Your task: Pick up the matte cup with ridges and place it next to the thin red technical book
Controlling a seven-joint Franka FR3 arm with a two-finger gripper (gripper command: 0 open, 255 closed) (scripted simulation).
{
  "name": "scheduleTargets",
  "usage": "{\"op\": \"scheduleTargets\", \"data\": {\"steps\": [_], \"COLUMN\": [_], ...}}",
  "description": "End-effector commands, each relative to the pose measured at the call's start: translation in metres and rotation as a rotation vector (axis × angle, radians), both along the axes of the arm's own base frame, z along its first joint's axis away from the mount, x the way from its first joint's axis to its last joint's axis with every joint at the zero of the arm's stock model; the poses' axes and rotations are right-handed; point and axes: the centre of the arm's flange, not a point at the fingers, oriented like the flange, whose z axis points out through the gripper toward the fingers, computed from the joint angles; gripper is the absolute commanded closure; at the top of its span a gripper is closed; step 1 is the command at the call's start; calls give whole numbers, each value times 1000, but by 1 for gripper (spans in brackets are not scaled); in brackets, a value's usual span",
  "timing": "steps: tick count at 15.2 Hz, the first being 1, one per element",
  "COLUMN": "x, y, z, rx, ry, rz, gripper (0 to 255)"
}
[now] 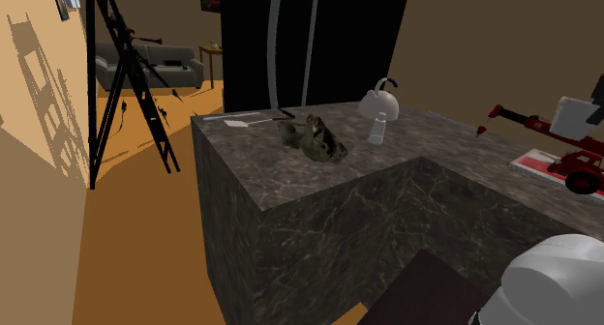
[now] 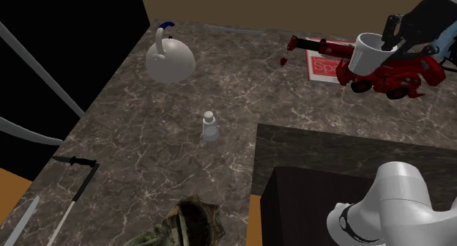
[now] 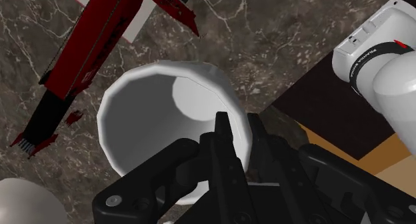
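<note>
The cup (image 2: 368, 53) is white and faceted, and it hangs tilted in the air, clasped at its rim by my black gripper (image 2: 389, 34). In the wrist view the fingers (image 3: 223, 149) pinch the cup's wall (image 3: 153, 116), one inside and one outside. The thin red book (image 2: 322, 66) lies flat on the dark marble counter (image 2: 242, 83), just below and beside the cup. In the shoulder view the cup (image 1: 574, 114) hovers over the book (image 1: 535, 163) at the right edge.
A red toy crane truck (image 2: 399, 75) lies on the book, its boom (image 3: 100, 43) to one side of the cup. A white kettle (image 2: 168, 60), a small clear bottle (image 2: 210, 127), a green crumpled object (image 1: 315, 139) and a knife (image 2: 73, 162) lie on the counter.
</note>
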Motion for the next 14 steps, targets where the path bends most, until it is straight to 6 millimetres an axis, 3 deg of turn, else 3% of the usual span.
{"op": "scheduleTargets", "data": {"steps": [1,3,14], "x": [-28,-50,-50], "y": [-3,-3,-3], "z": [0,1,-58], "rx": [1,1,1], "ry": [1,1,1], "rz": [1,1,1], "gripper": [255,255,255]}}
